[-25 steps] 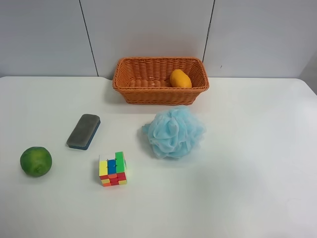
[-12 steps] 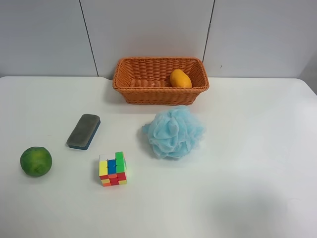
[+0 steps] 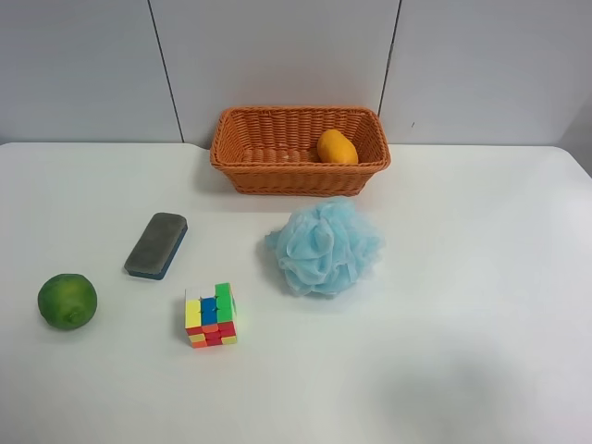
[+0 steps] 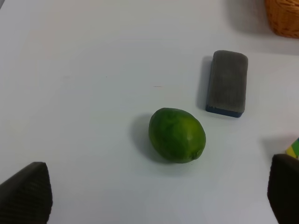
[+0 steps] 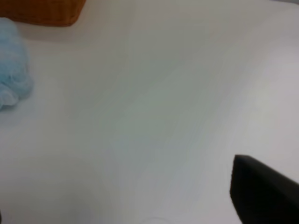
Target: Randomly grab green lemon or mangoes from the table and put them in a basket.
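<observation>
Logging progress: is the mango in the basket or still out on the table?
In. The mango lies inside the basket, toward its right end; the lemon sits out on the table.

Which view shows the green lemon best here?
The left wrist view: the green lemon lies large and sharp, centred on the table between the open gripper's fingertips. The exterior high view shows it small near the view's left edge. The right wrist view misses it.
</observation>
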Robot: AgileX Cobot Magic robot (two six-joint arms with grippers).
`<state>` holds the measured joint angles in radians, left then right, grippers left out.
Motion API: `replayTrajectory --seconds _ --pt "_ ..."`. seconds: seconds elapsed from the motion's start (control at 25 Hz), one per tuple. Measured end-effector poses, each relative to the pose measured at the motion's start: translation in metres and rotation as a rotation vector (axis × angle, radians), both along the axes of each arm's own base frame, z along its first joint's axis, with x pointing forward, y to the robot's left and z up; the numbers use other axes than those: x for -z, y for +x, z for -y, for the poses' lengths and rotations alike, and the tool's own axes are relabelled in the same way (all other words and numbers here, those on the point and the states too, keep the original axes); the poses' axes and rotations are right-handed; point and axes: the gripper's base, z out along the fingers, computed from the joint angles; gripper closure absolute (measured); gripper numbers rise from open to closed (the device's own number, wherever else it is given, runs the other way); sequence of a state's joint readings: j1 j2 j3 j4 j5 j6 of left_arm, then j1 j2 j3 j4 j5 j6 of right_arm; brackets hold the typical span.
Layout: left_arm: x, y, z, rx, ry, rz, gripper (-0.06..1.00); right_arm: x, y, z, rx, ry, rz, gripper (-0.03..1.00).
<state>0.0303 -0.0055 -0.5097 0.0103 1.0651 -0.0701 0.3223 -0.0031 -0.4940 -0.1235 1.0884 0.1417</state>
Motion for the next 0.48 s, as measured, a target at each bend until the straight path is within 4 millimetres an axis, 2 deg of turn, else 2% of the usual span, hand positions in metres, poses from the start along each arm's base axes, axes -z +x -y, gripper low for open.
replayTrajectory --seconds 0.16,0.48 --pt "0.0 0.0 0.0 0.0 0.0 0.0 0.04 -0.0011 0.0006 0.0003 0.01 -0.004 0.015 0.0" --pt "0.0 0.0 0.0 0.0 0.0 0.0 0.04 0.0015 -0.0008 -0.0051 0.215 -0.035 0.011 0.0"
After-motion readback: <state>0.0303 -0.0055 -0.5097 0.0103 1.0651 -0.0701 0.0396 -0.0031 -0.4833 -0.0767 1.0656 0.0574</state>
